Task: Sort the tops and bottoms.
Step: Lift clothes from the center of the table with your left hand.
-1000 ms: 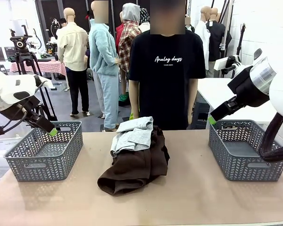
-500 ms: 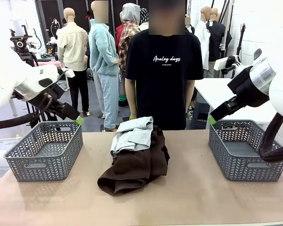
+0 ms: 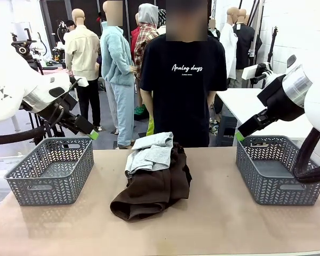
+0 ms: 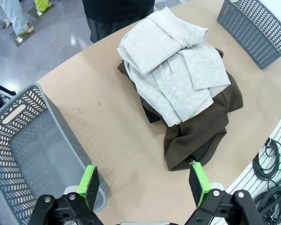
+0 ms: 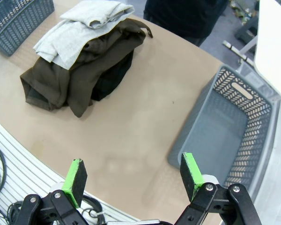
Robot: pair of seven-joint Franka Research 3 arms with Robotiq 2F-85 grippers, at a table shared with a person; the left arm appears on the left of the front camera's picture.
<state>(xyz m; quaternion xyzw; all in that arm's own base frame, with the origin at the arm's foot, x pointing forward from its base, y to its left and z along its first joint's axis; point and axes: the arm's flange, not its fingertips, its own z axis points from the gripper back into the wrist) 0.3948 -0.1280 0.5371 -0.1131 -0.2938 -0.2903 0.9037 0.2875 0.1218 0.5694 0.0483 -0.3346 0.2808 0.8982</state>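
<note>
1. The left gripper (image 3: 93,134), jaws spread and empty, is swinging up from beside the left basket (image 3: 69,176) toward the top (image 3: 151,152); the right gripper (image 3: 239,135), also spread, is hanging unmoved over the right basket (image 3: 266,176)
2. Sorting is only beginning: both baskets are sitting empty
3. The soft grey top is lying folded on the thick, crumpled brown trousers (image 3: 152,194), midway between the baskets
4. The baskets are showing rigid grey herringbone-lattice walls
</note>
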